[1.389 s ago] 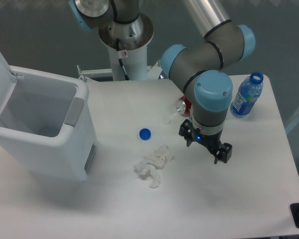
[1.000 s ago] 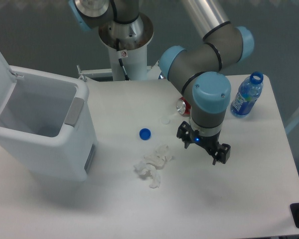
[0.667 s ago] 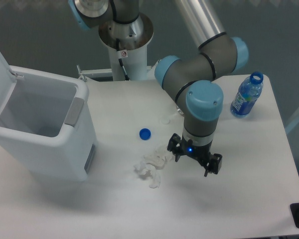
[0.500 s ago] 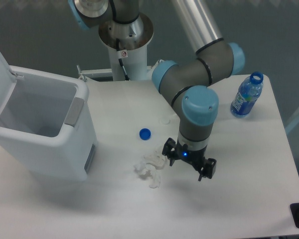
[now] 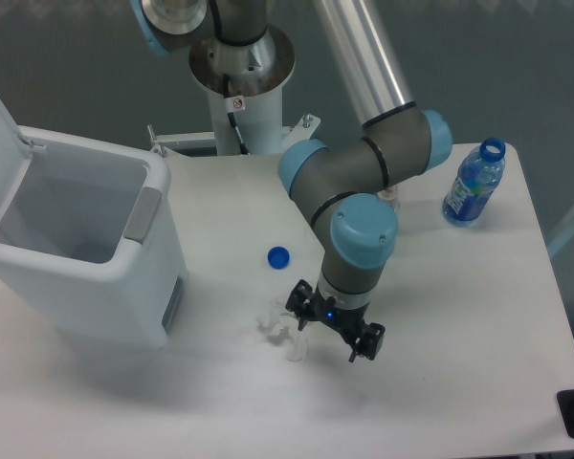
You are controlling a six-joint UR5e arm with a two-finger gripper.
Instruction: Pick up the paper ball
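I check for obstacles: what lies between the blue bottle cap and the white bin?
Nothing. In the camera view, only bare white table separates the blue bottle cap from the white bin.

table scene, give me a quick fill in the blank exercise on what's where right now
1. The lid of the white bin is ____.
2. The loose bottle cap is ____ in colour.
3. The water bottle stands near the table's ____ edge.
4. The gripper hangs beside the crumpled ____.

Missing words: open; blue; right; paper
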